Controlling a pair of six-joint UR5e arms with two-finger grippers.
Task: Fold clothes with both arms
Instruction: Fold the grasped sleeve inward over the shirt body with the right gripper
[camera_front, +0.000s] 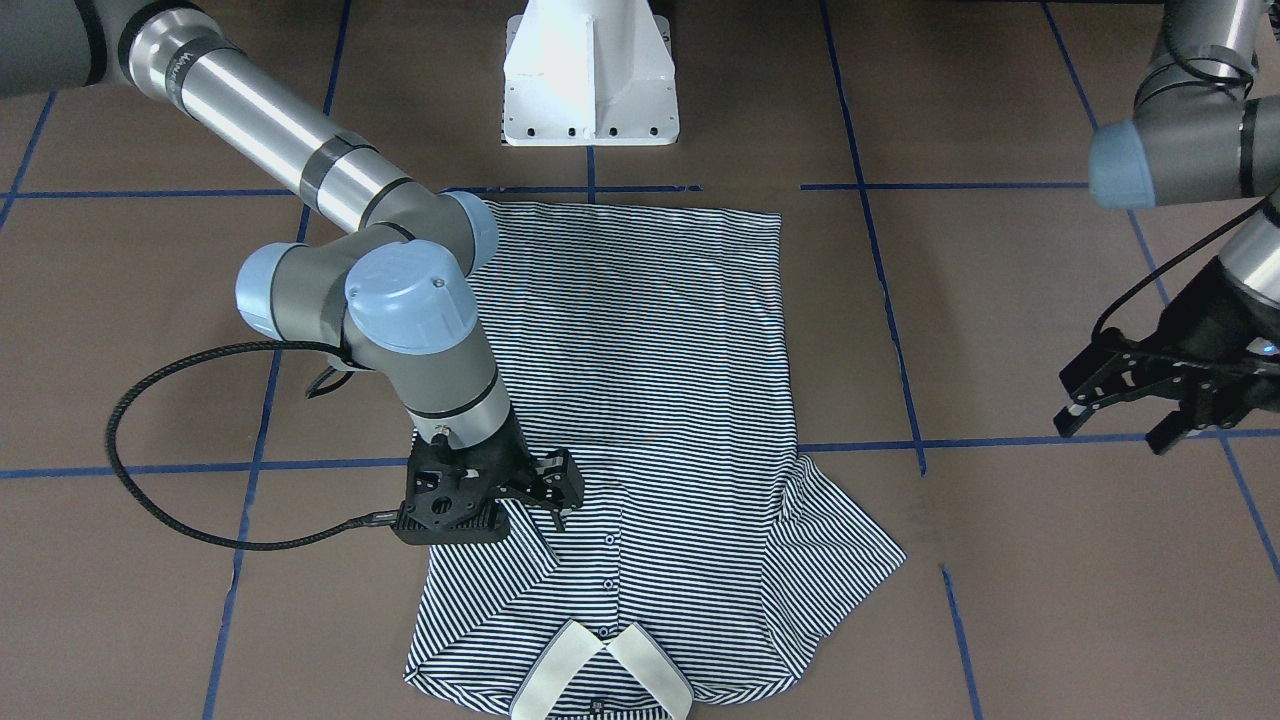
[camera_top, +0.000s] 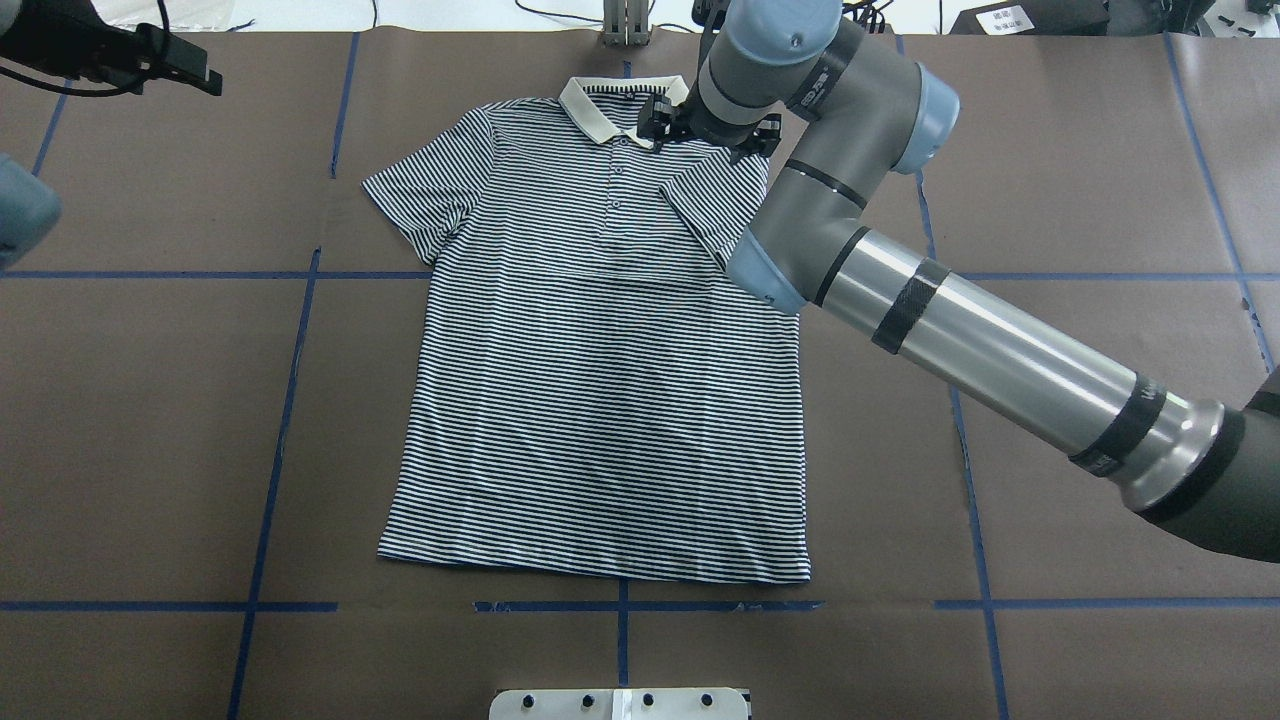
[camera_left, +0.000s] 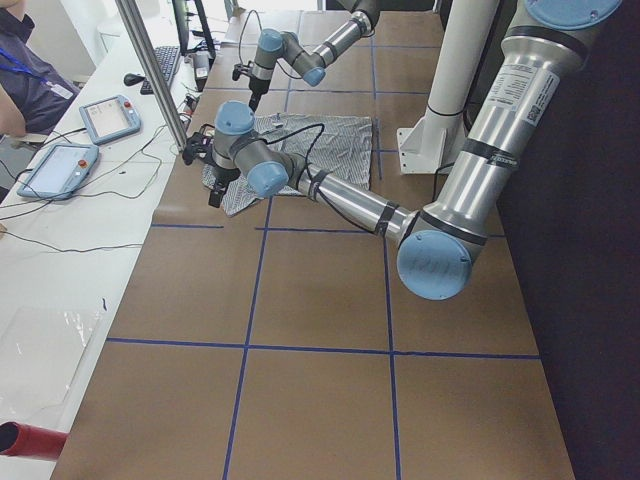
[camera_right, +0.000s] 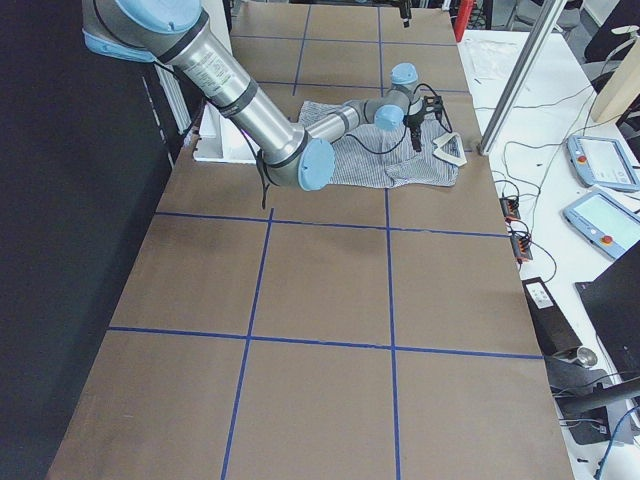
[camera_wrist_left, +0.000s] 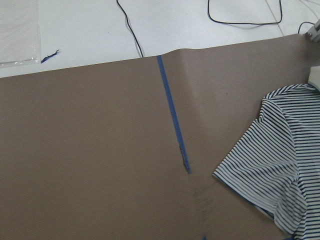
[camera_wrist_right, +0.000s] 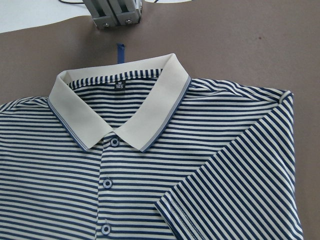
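1 short-sleeved polo shirt with thin navy-and-white stripes lies flat, front up, on the blue-taped brown table, its plain white collar farthest from the robot. The sleeve on the robot's right is folded in over the chest. The black two-finger right gripper is over that fold; its jaws are spread. The black two-finger left gripper hangs well aside, jaws spread, empty.
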